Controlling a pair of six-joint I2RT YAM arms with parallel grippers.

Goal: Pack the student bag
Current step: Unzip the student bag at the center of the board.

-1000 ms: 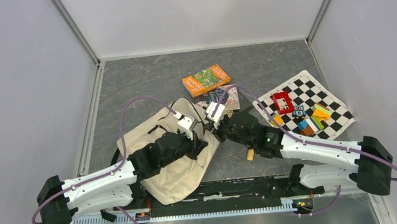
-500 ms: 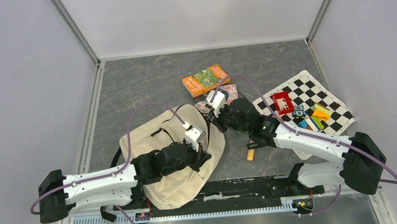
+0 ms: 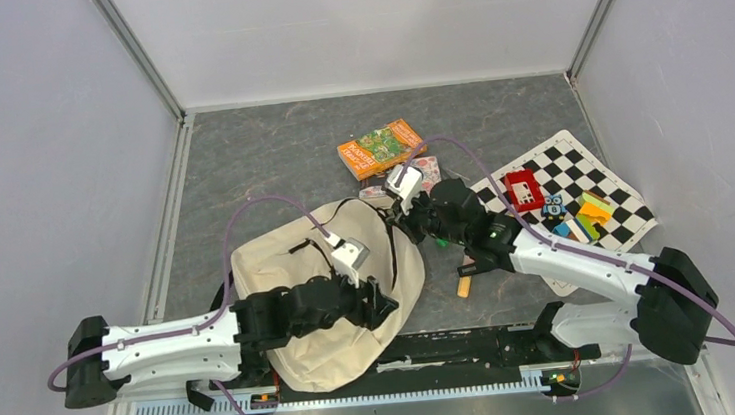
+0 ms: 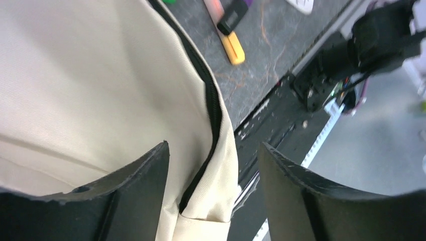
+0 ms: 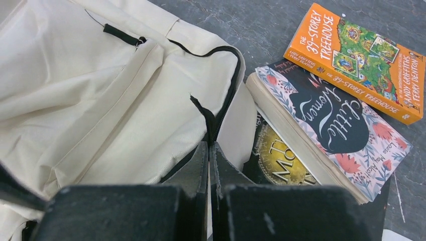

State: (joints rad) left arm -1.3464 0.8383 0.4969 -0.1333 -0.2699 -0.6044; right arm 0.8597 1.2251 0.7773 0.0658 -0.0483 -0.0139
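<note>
Underneath everything, a dark grey marbled table (image 3: 269, 156). Lying on it at the near edge, between the two arms and more to the left: the student bag (image 3: 268, 264), a large soft cream fabric backpack with black zipper trim, its mouth turned toward the books. On the right side, a black-and-white checkered mat (image 3: 581, 164) carrying small coloured toys.

Just beyond the bag, three books. Farthest, an orange paperback (image 5: 356, 60) reading "THE 39-STOREY TREEHOUSE", with "ANDY GRIFFITHS & TERRY DENTON" on the edge. Next to it, a floral-covered book (image 5: 331, 125) reading "Little Women", with "Louisa May Alcott" in the corner. Below that one, a dark book with gold letters (image 5: 281, 165), mostly hidden, title not readable.

Left pincer (image 4: 213, 150) released, jaws apart above the bag's zipper edge. Right pincer (image 5: 208, 148) clenched, tips right at the black trim; cannot tell whether pinching it.

Beside the bag on the table, a purple marker with a black cap and a pink stick with a yellow end.
</note>
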